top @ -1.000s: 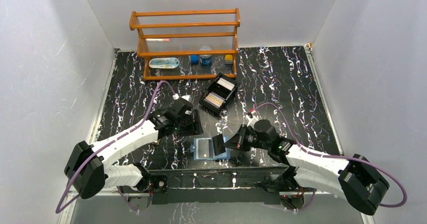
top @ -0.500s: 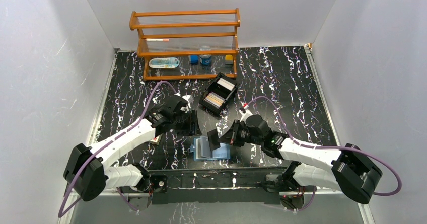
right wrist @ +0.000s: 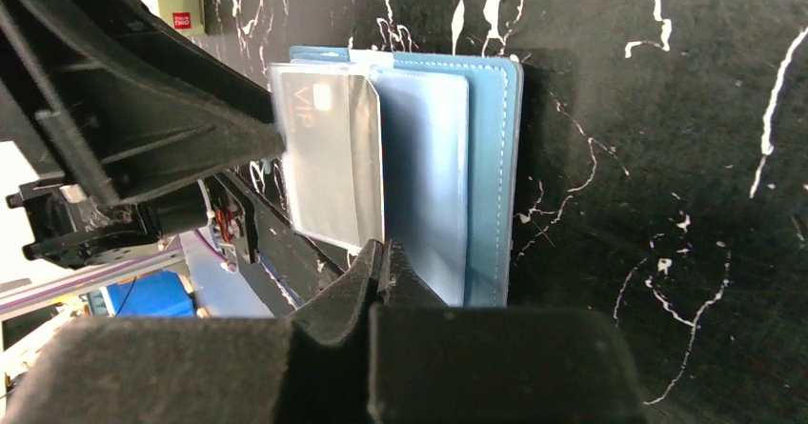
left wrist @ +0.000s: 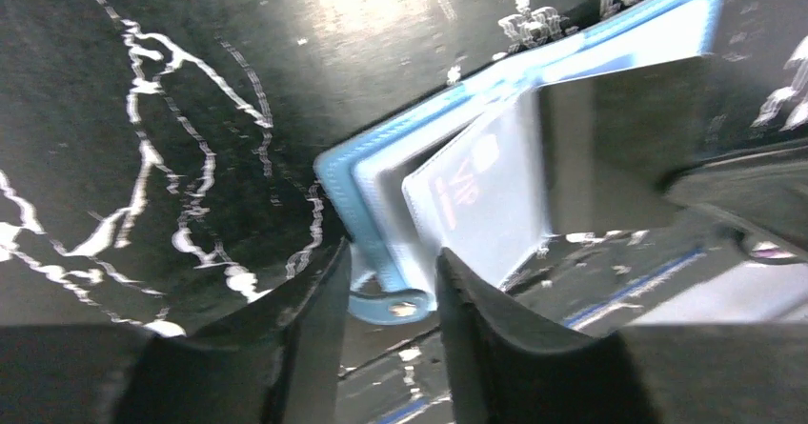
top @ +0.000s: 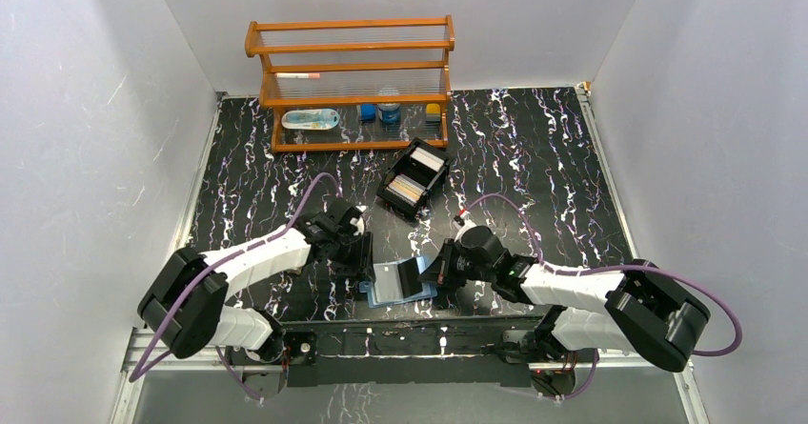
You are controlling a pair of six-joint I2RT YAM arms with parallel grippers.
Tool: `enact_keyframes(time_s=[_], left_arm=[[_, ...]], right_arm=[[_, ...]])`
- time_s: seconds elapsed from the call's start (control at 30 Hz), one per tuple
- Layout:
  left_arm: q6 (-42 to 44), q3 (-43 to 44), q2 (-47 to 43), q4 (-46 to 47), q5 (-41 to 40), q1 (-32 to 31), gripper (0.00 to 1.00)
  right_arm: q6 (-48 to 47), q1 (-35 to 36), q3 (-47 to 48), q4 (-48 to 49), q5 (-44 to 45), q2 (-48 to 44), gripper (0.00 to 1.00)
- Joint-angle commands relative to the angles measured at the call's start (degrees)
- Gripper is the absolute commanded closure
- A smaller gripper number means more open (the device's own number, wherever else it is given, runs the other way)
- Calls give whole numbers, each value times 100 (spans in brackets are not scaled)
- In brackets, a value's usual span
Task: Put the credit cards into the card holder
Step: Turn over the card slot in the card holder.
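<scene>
From above, the card holder lies open on the black marbled counter near its front edge. It is a flat blue wallet with one leaf raised. The left tool stands at its left edge and the right tool at its right. The credit cards sit as tan and white stacks in a black box farther back. The left wrist view shows the left tool with its fingers partly apart astride the card holder's snap tab; whether they press it I cannot tell. A pale VIP card sits in a clear pocket. In the right wrist view the right tool is closed tight, pinching the outer edge of a dark card at the clear leaf that carries the VIP card, above the blue card holder.
</scene>
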Motion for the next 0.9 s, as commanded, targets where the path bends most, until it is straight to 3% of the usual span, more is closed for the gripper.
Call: enact_keyframes(time_s=[0.0,0.33,0.5,0.7,0.87], left_arm=[[78,-53,56,-285,-546,9,70],[176,-74,344,-230,-515,4,74],[-44,-57,58,-330,-733,2,74],[-161,255,-484,-465,-524,4,47],[-6,94,-593,-54,-133,2,44]], right_arm=[[-13,13,-99,326,33,-62,100],[108,13,-415,1424,-444,449,100],[122,9,-429,1556,-556,537,100],[115,13,-508,1283,-390,175,100],[92,11,-416,1088,-376,97,100]])
